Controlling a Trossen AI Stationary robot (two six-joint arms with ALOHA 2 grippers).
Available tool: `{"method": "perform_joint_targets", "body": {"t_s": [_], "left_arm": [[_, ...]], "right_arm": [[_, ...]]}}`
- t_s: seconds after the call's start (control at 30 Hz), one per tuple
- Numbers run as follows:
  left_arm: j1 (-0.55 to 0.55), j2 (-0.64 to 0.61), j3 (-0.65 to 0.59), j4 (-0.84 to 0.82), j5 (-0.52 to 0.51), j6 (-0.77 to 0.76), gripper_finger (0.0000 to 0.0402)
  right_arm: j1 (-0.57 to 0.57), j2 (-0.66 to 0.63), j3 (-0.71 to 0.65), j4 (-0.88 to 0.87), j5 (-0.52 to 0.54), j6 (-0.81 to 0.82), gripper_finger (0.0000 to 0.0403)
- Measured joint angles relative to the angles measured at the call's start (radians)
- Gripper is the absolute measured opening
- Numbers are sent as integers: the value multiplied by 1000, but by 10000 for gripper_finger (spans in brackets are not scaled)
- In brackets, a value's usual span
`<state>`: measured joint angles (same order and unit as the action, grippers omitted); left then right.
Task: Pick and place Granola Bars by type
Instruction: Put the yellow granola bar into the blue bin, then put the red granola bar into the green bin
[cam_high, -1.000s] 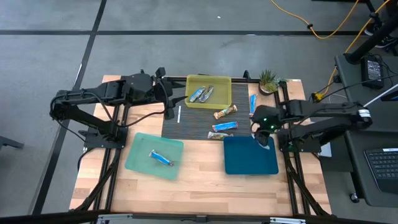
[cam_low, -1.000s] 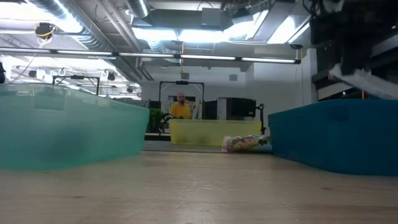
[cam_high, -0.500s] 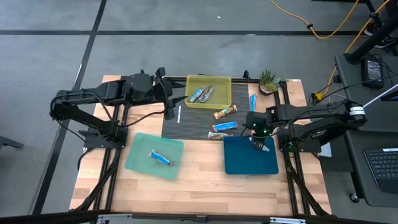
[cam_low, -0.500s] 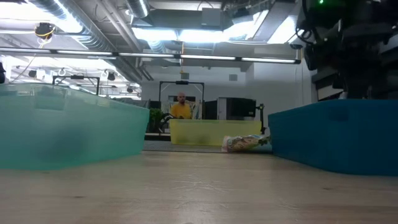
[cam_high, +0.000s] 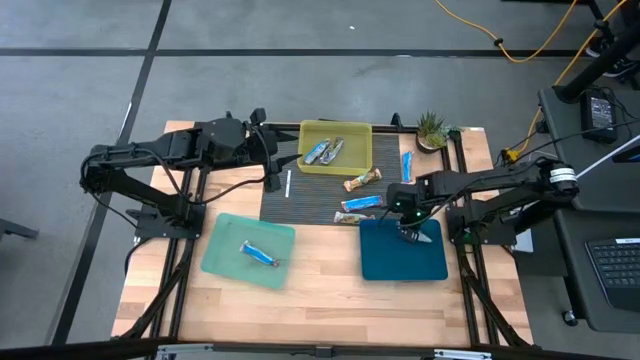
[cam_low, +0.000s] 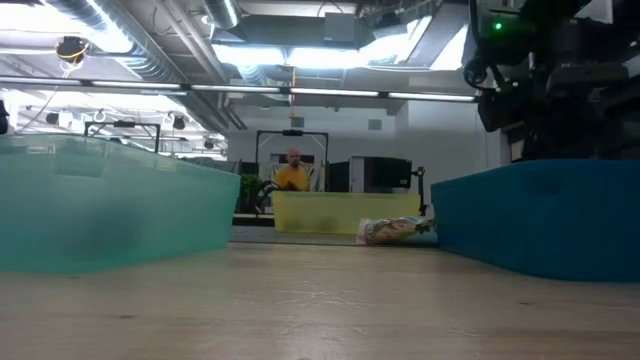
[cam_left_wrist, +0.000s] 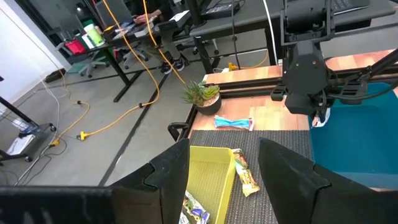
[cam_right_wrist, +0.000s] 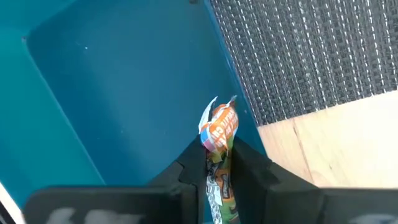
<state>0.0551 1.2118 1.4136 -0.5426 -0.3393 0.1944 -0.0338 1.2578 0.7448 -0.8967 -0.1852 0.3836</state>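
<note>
Three trays sit on the table, and each seems meant for one kind of bar. The yellow tray at the far middle holds two silvery-grey bars, one of them part blue; the pale green tray at the near left holds one blue bar; the dark blue tray at the near right looks bare, so I take it as the home for the tan-orange kind.

That fits what the right gripper is doing — it hangs over the far edge of the dark blue tray with its fingers pinched narrow on an orange-wrapped bar, the bar's free end sticking out sideways over the tray. Holding it there should let it drop clean inside the wall rather than catch on the rim.

Unsorted bars lie on the dark mat between the trays: a tan bar, a blue bar just nearer, and another bar at the mat's near edge, by the dark blue tray's far left corner. One more blue bar lies right of the mat, near a small plant. A thin white stick lies at the mat's left side.

The left gripper waits at the far left, beside the yellow tray — fingers spread apart, holding nothing.
</note>
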Motion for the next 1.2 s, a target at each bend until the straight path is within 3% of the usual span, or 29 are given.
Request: {"method": "perform_joint_targets", "body": {"t_s": [0.2, 0.5, 0.63, 0.87, 1.1, 1.2], "left_arm": [[0, 0, 0, 0, 0, 0, 179], [0, 0, 0, 0, 0, 0, 177], [0, 0, 0, 0, 0, 0, 179], [0, 0, 0, -1, 0, 1, 176], [0, 0, 0, -1, -3, 2, 174], [0, 0, 0, -1, -11, 2, 175]], "right_arm": [[0, -6, 4, 24, -34, -27, 74], [0, -16, 68, -3, -37, -25, 185], [0, -19, 121, -99, -10, -24, 216], [-15, -59, 227, -308, 142, -89, 222], [-110, -105, 310, -349, 177, -117, 222], [-172, -108, 321, -349, 236, -211, 222]]}}
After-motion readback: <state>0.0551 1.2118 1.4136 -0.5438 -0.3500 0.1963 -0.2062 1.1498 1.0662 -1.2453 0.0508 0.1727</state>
